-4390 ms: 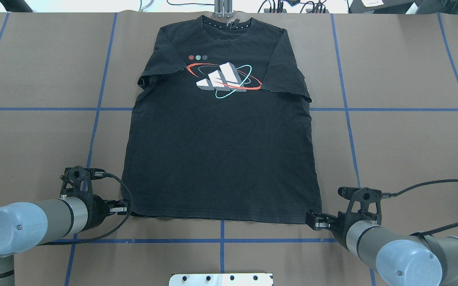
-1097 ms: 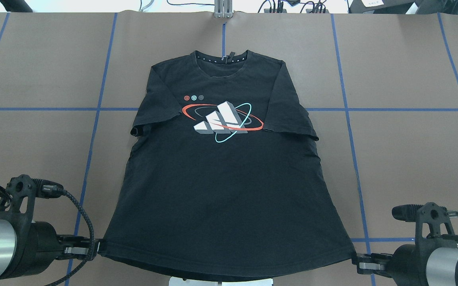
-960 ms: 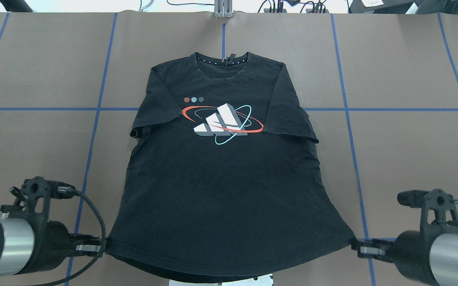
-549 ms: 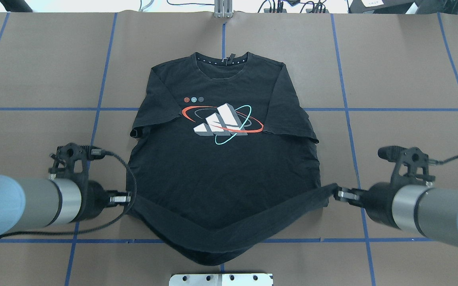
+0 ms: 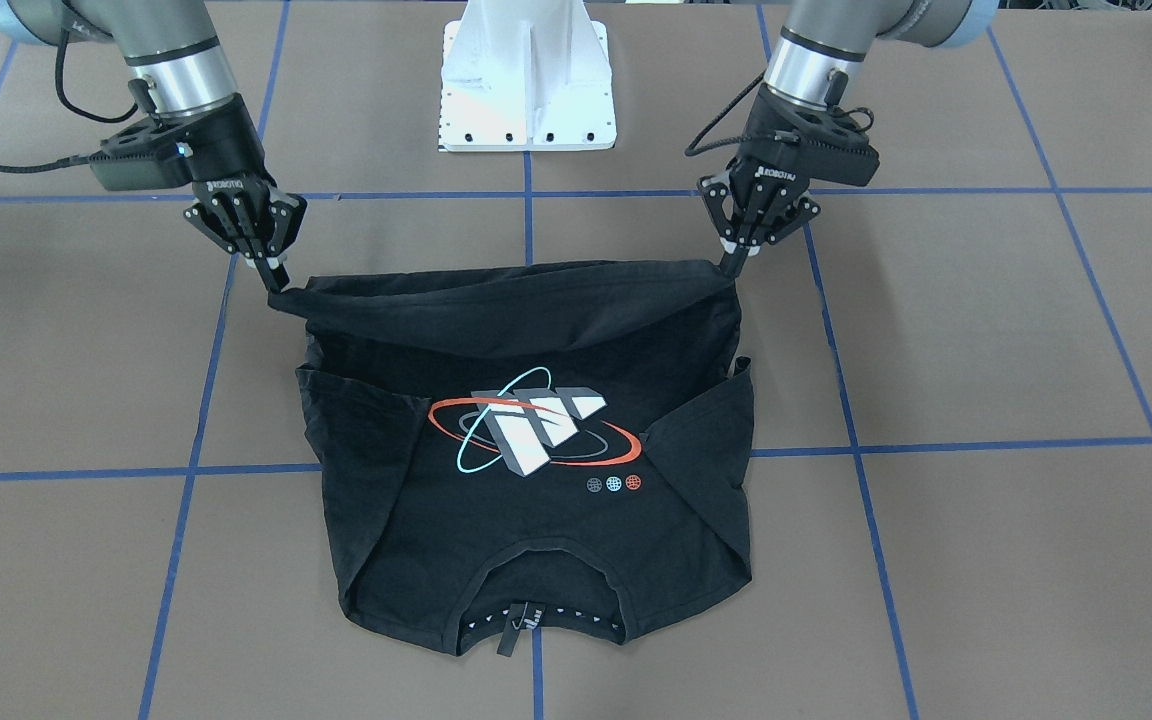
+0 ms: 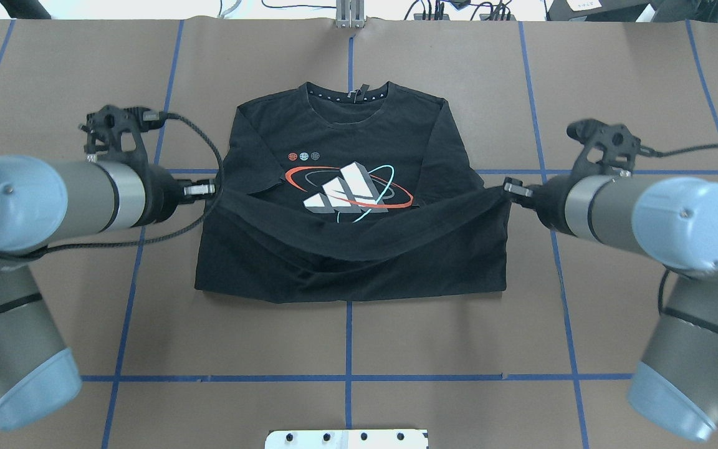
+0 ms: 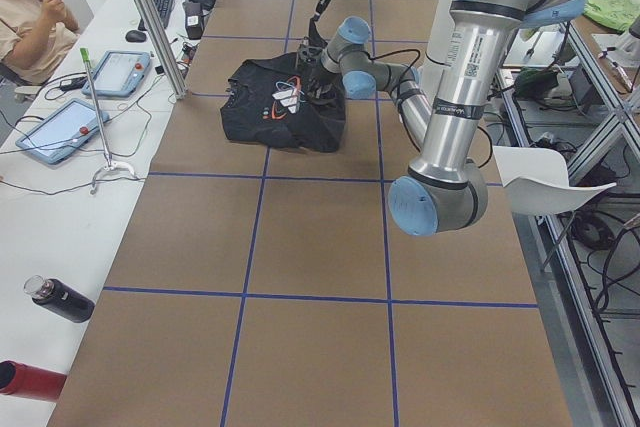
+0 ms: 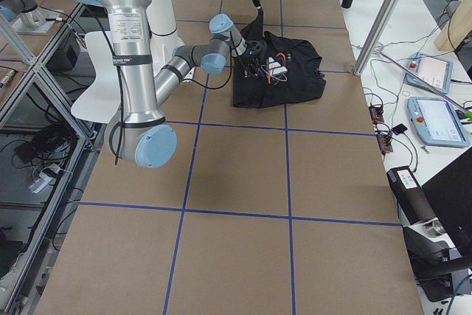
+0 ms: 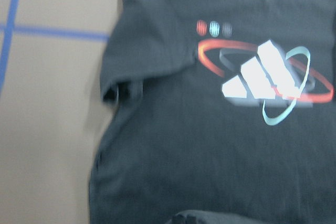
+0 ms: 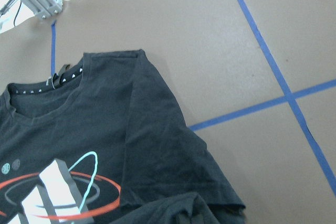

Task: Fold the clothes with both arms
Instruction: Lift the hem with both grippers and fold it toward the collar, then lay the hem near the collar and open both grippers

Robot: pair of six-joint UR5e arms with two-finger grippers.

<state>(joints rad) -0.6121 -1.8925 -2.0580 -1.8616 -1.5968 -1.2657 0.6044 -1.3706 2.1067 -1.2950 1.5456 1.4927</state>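
Flat brown paper-covered worktop (image 6: pixel 646 93), with a blue tape grid (image 6: pixel 546 171) on it.

Two grey-and-silver jointed arms with light-blue caps come in from the robot's edge. The left arm (image 6: pixel 72 193) and right arm (image 6: pixel 621 209) have their forearms turned inward, facing each other across the shirt at about the same level.

The black short-sleeved T-shirt (image 6: pixel 346 280) sits mid-worktop, centred on the middle tape line. Its collar (image 6: pixel 349 93) points toward your edge and the print faces up. The chest and both sleeves lie flat. The lower body is doubled over, so a fold line faces the robot's edge. The hem (image 6: pixel 359 240) is off the worktop, strung between the two grippers and sagging in the middle. In the overhead view its edge runs just under the print. In the front-facing view the lifted band hangs between the fingertips on the robot's side of the print.

The black two-finger left gripper (image 6: pixel 204 188) has its fingers pressed together on the hem corner at the robot's left. The black two-finger right gripper (image 6: pixel 511 187) pinches the opposite hem corner the same way. In the front-facing view, both sets of fingers angle downward onto the cloth.

The white, grey, red and cyan orbit-ring logo (image 6: pixel 349 193) is fully uncovered on the chest. The three small dots (image 6: pixel 304 156) sit just beyond it, toward the collar on the robot's left.

The left wrist view is motion-blurred, but you can make out the print and one sleeve.
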